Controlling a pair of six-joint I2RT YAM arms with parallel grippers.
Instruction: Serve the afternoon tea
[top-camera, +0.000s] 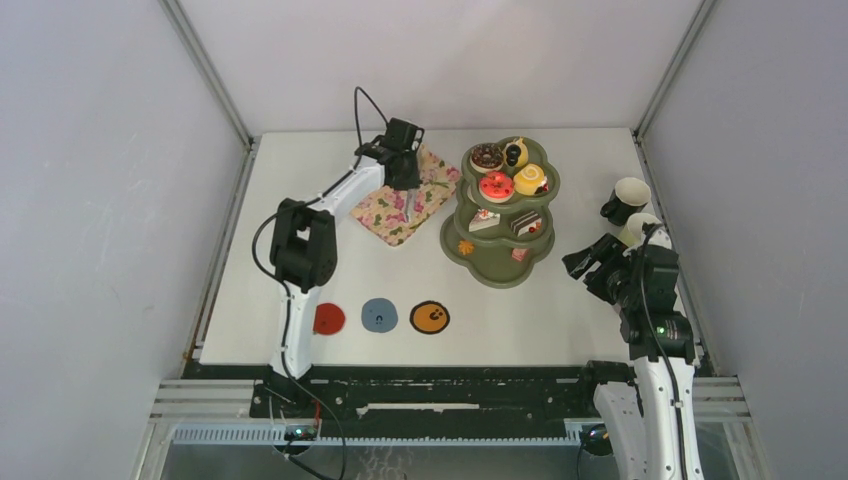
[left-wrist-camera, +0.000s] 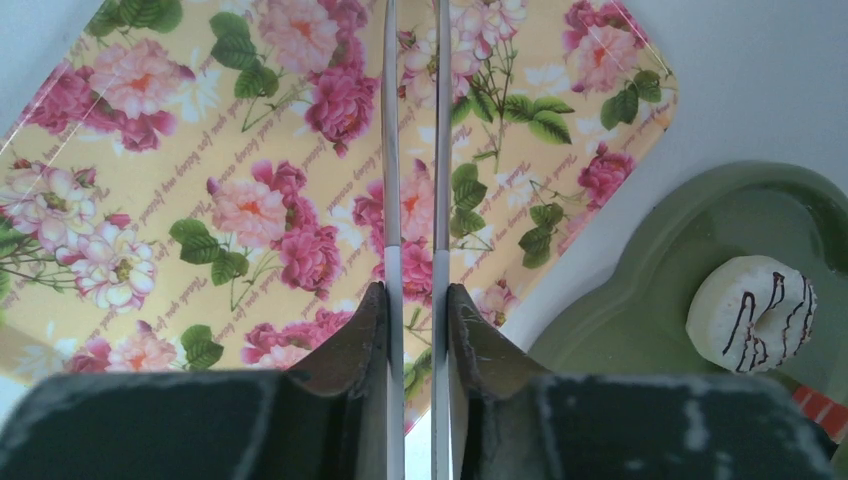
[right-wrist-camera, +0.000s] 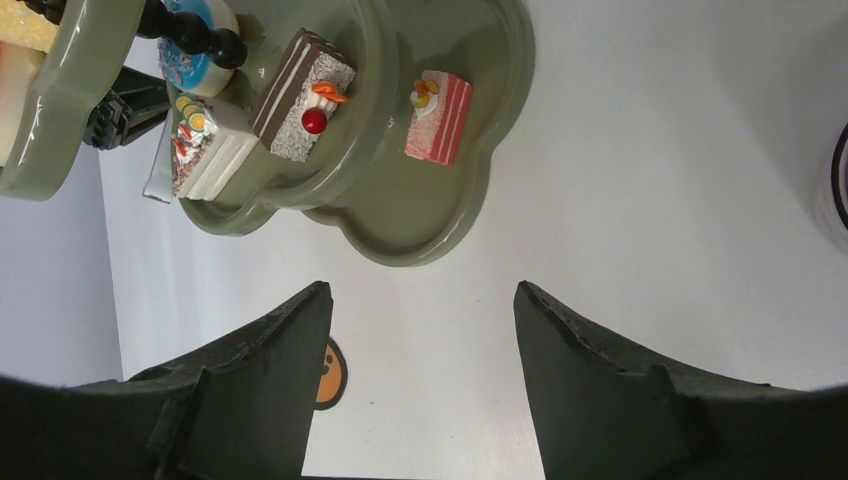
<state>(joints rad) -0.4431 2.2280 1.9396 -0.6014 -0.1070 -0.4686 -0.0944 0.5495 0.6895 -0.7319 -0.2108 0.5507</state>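
1. Left claw (top-camera: 407, 207): hangs over the flowered tray (top-camera: 380, 216) at 11 o'clock on the desk (top-camera: 341, 279), pointing down at it. Two thin blades stand a narrow slit apart. Only the tray's pattern shows through the slit, and the blades belong to a silver utensil gripped by the claw.
2. Right claw (right-wrist-camera: 420, 292): sits high over the desk at 4 o'clock from the stand. Its fingers are spread wide and hold nothing, with bare desk between them.
3. Green stand (top-camera: 492, 272): has three scalloped tiers and stands at 2 o'clock from the desk's centre. It is just beside the tray's 3 o'clock corner but does not touch it.
4. Top of the stand: a chocolate donut (top-camera: 487, 157), a red donut (top-camera: 496, 186) and a yellow roll (top-camera: 530, 180) lie near the black knob (right-wrist-camera: 195, 35).
5. Middle tier: a white cake slice (right-wrist-camera: 210, 150) and a chocolate cake slice (right-wrist-camera: 300, 95) lie side by side.
6. Bottom tier: a pink cake slice (right-wrist-camera: 438, 117) lies at 5 o'clock and a small orange piece (top-camera: 466, 247) at 8 o'clock. The left wrist view also shows a white donut (left-wrist-camera: 752, 313) with dark stripes on the green rim nearest the tray.
7. Mugs: a dark mug (top-camera: 628, 197) with a pale lining stands at 3 o'clock on the desk. A pale mug (top-camera: 640, 230) is just beside it at 6 o'clock, partly hidden by the right arm.
8. Coasters: the red coaster (top-camera: 328, 318), blue coaster (top-camera: 379, 315) and orange coaster (top-camera: 430, 317) form a row at 7 o'clock on the desk, well apart from the stand.
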